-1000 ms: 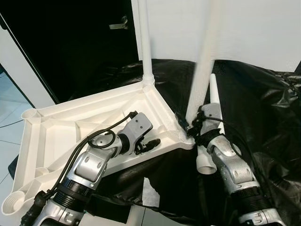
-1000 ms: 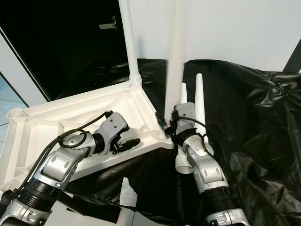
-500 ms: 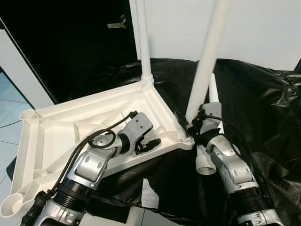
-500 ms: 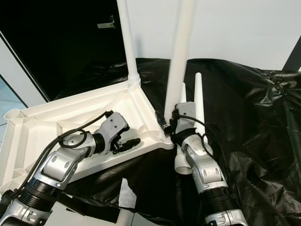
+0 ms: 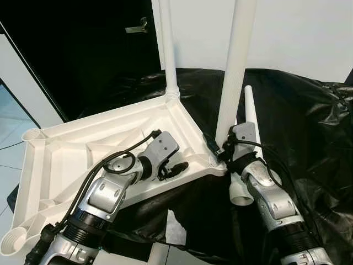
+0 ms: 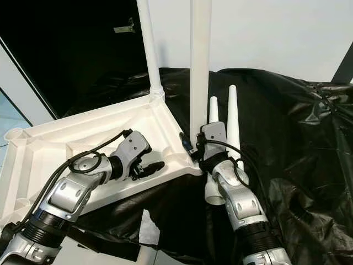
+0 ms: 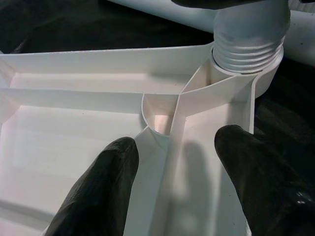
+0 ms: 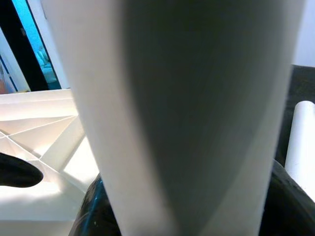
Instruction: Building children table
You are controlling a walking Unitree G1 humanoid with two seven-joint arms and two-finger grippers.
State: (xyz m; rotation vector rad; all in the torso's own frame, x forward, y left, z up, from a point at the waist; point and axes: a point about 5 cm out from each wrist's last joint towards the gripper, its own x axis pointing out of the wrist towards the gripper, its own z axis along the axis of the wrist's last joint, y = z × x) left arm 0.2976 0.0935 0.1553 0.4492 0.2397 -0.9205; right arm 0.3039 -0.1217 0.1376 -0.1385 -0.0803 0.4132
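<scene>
The white table top lies upside down on a black sheet. One white leg stands screwed into its far corner. At the near right corner socket a second leg stands almost upright, and my right gripper is open around its base. The right wrist view shows this leg close up. My left gripper rests on the ribbed underside, open, its fingertips astride a rib near the threaded leg end.
Two loose white legs lie on the black sheet beside my right arm. Empty corner sockets sit at the table top's left end. A white scrap lies near the front. A dark doorway is behind on the left.
The leg by my right gripper has swung from leaning right to nearly upright in the corner socket. My left gripper has stayed put.
</scene>
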